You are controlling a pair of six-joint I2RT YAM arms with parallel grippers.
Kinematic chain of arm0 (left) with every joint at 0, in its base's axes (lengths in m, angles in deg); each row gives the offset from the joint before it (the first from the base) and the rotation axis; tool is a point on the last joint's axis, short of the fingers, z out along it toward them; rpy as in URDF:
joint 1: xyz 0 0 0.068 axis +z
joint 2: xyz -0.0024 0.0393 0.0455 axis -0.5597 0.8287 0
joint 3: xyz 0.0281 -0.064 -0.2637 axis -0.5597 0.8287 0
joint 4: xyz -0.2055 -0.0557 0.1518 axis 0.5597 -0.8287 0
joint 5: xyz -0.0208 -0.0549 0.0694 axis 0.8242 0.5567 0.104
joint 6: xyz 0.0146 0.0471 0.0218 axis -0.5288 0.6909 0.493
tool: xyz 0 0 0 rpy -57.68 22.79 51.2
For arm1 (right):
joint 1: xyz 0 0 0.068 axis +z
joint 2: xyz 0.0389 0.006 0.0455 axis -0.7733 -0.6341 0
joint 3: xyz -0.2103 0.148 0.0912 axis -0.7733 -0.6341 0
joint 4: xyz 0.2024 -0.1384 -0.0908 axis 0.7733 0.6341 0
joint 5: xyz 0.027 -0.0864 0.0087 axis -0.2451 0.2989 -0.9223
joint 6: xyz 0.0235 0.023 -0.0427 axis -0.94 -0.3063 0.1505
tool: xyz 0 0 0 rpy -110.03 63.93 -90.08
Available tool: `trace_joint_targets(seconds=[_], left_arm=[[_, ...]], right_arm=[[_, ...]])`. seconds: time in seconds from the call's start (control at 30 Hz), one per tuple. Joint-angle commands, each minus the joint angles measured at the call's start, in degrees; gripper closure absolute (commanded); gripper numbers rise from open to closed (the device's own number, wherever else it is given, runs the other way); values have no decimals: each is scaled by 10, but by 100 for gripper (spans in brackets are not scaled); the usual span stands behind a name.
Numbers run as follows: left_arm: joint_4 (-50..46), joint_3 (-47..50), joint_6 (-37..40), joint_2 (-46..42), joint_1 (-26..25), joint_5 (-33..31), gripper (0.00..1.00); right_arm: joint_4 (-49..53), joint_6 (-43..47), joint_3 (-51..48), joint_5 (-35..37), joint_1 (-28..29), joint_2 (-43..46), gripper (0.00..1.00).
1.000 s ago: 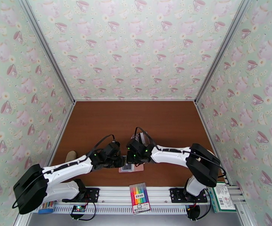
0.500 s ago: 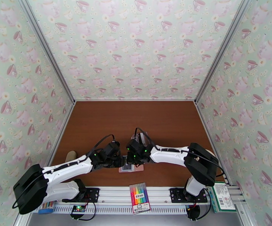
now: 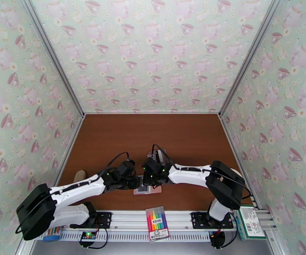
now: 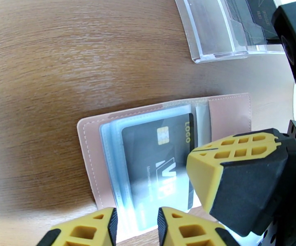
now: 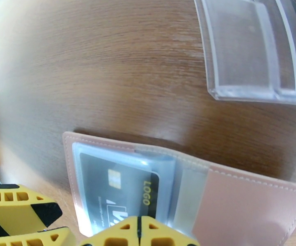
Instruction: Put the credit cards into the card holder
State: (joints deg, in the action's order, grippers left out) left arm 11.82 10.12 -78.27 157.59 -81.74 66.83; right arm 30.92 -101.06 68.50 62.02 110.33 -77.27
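Bright, even light. Both wrist views bow at the edges. Pale glare streaks the bench (image 4: 74, 46) beyond the left pincer (image 4: 136, 228), itself blurred close up; soft shadow edges the card holder (image 4: 230, 113).

Card (image 5: 106, 193) bottom behind right pincer (image 5: 138, 228)

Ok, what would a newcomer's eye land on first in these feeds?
The pink card holder lying open on the brown table, with a black credit card bearing a gold chip inside its clear sleeve. Two yellow-tipped grippers crowd over it: the right gripper shut, the left gripper with fingers apart. A clear plastic box sits just beyond.
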Motion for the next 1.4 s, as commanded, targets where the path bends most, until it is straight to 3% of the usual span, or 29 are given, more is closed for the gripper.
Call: trace_joint_targets(seconds=[0.0, 0.7, 1.07, 1.37], left_arm=[[5, 1, -3, 2, 4, -1, 66], [3, 2, -8, -15, 3, 1, 66], [36, 6, -11, -4, 2, 31, 65], [26, 4, -13, 12, 3, 15, 65]], right_arm=[[13, 4, -10, 15, 4, -5, 97], [-1, 2, -21, 7, 4, -26, 99], [-1, 2, -21, 7, 4, -29, 99], [-2, 2, -23, 8, 4, -29, 99]])
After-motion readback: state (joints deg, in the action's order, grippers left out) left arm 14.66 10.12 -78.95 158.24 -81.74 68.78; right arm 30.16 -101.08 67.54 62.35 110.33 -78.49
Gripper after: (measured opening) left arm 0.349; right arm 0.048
